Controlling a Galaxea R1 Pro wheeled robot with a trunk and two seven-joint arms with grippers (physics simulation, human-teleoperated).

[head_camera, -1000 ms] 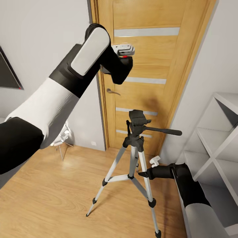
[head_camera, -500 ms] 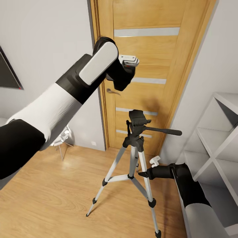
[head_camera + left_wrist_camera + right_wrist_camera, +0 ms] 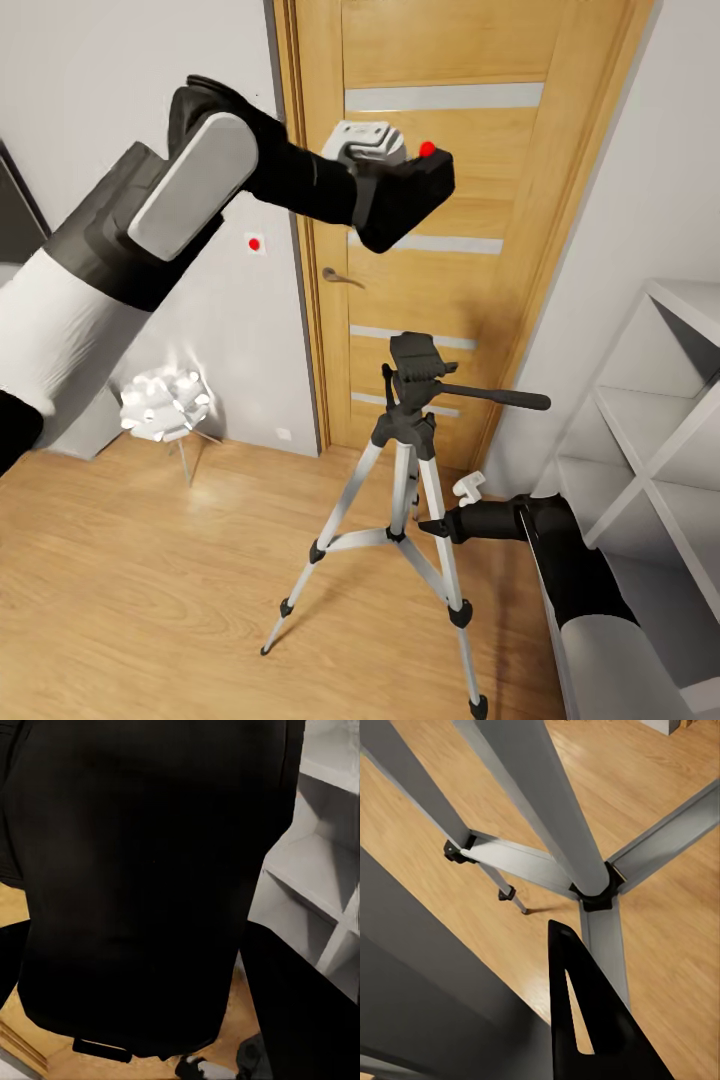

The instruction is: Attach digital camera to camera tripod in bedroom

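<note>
My left gripper is held high in front of the oak door, shut on the digital camera, a chunky black body with its red dot facing up. In the left wrist view the camera blocks most of the frame. The camera tripod stands on the wood floor below it, with silver legs, a black head and a pan bar pointing right. The camera hangs well above the tripod head and slightly left of it. My right gripper sits low against the tripod's front right leg, not holding it; the wrist view shows one finger beside the legs.
The oak door with frosted stripes stands directly behind the tripod. White shelves line the right wall. A white flower-shaped lamp on thin legs stands at the left wall. Bare plank floor lies in front of the tripod and to its left.
My left arm swung upward and outward, carrying the camera right and a little higher, red dot now on top. The lamp and wall behind are uncovered. Right arm and tripod stayed still.
</note>
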